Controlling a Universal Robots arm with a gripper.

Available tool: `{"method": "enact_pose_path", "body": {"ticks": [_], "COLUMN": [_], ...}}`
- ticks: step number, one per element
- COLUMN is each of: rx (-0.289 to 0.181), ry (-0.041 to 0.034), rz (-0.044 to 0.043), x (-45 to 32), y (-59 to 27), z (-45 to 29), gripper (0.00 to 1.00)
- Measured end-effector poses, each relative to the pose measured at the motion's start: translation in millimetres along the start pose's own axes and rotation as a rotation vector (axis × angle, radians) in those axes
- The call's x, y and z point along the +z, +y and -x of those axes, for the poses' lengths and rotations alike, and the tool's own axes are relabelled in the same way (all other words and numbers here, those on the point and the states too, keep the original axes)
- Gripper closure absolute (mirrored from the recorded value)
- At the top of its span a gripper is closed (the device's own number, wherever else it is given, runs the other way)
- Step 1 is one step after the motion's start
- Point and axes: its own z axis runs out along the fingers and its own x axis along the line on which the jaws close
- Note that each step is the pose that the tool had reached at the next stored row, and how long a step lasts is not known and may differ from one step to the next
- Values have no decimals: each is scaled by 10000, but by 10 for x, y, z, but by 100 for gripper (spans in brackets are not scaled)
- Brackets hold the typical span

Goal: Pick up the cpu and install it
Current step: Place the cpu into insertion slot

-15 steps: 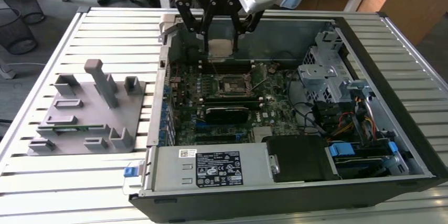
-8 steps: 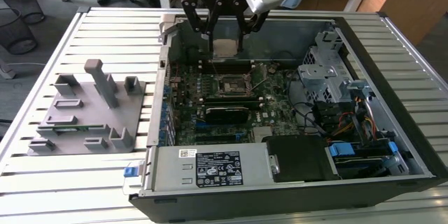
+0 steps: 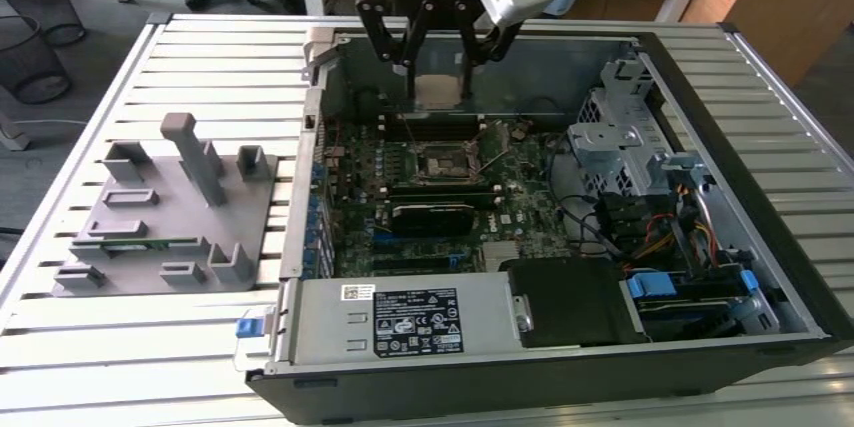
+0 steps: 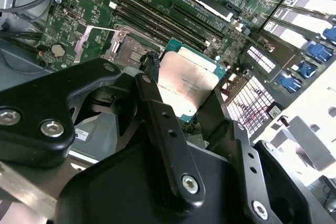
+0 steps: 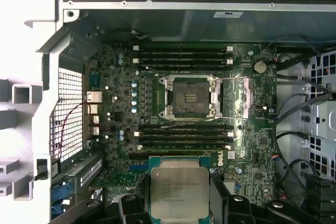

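One gripper (image 3: 441, 67): the black fingers (image 4: 157, 114) are clamped on the cpu, pressing on two opposite edges.
Cpu (image 4: 186, 85): off the board and carried in the grip. Its silvery top faces the wrist and it lies flat and level, as seen in both wrist views (image 5: 179, 192). Judgement: the edge hold leaves the underside untouched and keeps the chip parallel to the board.
Cpu position: on the exterior view's dial it hangs at 12 o'clock from the socket, against the rear wall of the case and clear of the board.
Socket (image 5: 190, 97): empty, with its dark centre exposed inside a metal frame. The cover plate appears swung aside and a thin wire lever lies loose beside it. Judgement: the socket is open to receive the chip.
Memory slots (image 5: 184, 59): long black rows flank the socket on two sides. At least one stick is seen in them.
Motherboard (image 3: 514, 187): green, lying flat on the case floor.
Computer case (image 3: 787, 277): laid on its side with the panel off, so the board faces upward.
Power supply (image 3: 400, 322): at 6 o'clock inside the case, labelled face up.
Drive cage (image 3: 607, 137): at 3 o'clock from the socket, with cables trailing below it.
Fixture tray (image 3: 147, 237): grey, at 9 o'clock from the case and close beside it. Most of its holders stand bare. Judgement: it is a parts stand.
Table (image 3: 80, 347): a slatted white surface carrying the case and the tray.
Task status: the pick-up is done. The chip is not seated.
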Motion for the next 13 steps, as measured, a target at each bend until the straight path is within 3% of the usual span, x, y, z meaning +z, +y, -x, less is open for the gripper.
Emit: {"method": "enact_pose_path", "body": {"ticks": [13], "rx": [220], "ry": [0], "rz": [-3], "x": [2], "y": [2], "z": [121], "gripper": [46]}}
